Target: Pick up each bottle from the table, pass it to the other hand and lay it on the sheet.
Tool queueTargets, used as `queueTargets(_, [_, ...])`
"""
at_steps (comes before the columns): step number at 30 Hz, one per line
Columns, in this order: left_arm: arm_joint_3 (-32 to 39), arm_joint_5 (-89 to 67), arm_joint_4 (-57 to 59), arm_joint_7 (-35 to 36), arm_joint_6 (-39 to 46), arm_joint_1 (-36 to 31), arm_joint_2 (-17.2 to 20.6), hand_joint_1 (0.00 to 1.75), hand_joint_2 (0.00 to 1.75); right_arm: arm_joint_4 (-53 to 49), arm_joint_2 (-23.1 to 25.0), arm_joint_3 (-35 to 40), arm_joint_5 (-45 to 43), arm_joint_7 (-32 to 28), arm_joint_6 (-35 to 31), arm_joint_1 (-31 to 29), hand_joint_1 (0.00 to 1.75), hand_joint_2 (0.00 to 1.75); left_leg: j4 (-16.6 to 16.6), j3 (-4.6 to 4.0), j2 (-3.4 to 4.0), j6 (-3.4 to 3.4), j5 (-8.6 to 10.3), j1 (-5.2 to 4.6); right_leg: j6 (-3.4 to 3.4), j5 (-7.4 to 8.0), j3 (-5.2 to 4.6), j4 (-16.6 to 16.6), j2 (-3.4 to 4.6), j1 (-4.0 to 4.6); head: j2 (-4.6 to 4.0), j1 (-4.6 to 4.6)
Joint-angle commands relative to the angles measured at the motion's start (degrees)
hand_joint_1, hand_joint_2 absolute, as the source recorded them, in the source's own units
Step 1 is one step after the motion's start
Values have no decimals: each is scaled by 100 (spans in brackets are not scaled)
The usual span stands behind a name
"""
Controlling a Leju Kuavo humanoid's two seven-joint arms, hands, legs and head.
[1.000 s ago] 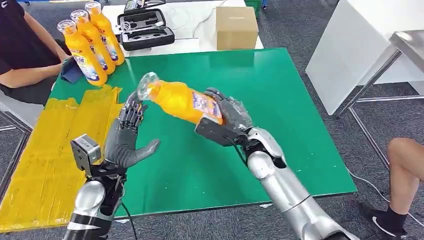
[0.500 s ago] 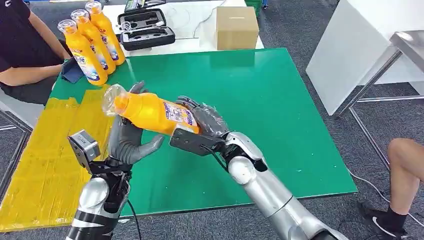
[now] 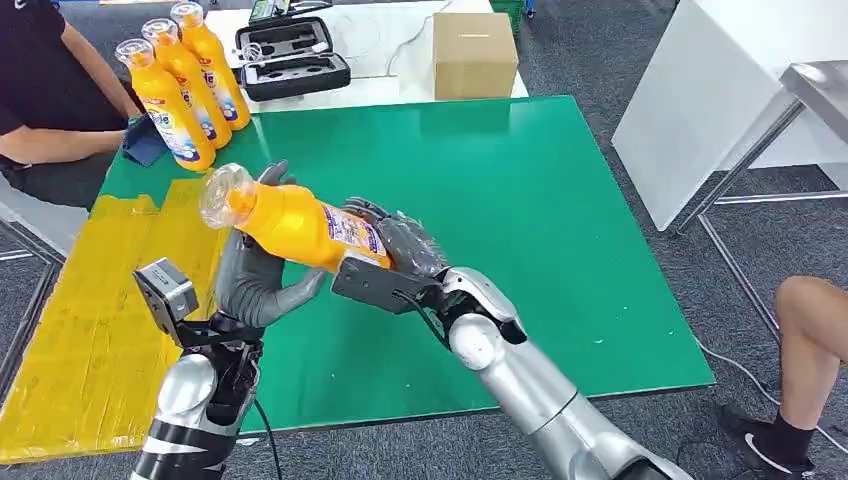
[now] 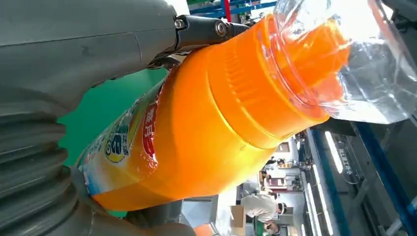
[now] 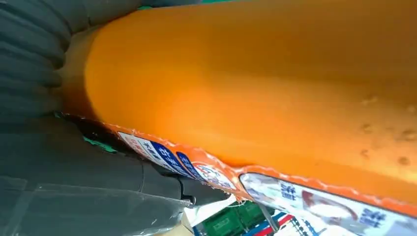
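The bottle (image 3: 295, 225) bears an unreadable label. The right hand (image 3: 400, 255) grips its base; the left hand (image 3: 255, 280) cups its neck, fingers (image 3: 272, 177) not visibly closed.

The right hand (image 3: 395, 262) has carried the orange bottle (image 3: 290, 222) leftward, from over the middle of the green mat (image 3: 560, 210) toward the yellow sheet (image 3: 90, 320). The bottle's body now lies in the palm of the left hand (image 3: 255, 275), which a second ago stood apart with only its fingertips near the capped end.
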Motion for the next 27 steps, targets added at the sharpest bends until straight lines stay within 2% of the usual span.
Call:
queueTargets(1, [-43,380,288,108,-232,-170,152,0,175,451,-85,648,-53,-131,323,-304,175,175,-1,22,7,-3,-8,0,-7,-6,19,-1,0,2,0,0])
queueTargets(7, [32,382,412,46,-330,-210,186,0,175,305,-125,1563,-284,-301,821,-190,175,175,-4,27,9,-4,-10,2,-7,-7,23,-5,1,4,0,0])
queueTargets(11, [25,379,432,43,-336,-220,175,0,175,318,-126,1611,-316,-281,814,-213,175,175,-3,13,0,-3,-5,1,-5,-6,8,-3,-9,2,0,-2])
queueTargets(16, [-29,219,655,33,-403,-335,194,0,175,445,-15,2261,-292,-323,1028,-261,175,175,-3,17,5,-4,-8,2,-8,-8,14,-4,-4,3,0,0])
queueTargets(27, [-17,159,777,-2,-438,-359,207,0,175,254,-103,2549,-330,-308,1000,-296,175,175,-4,26,-5,-5,-11,4,-10,-14,25,-5,-15,6,0,0])
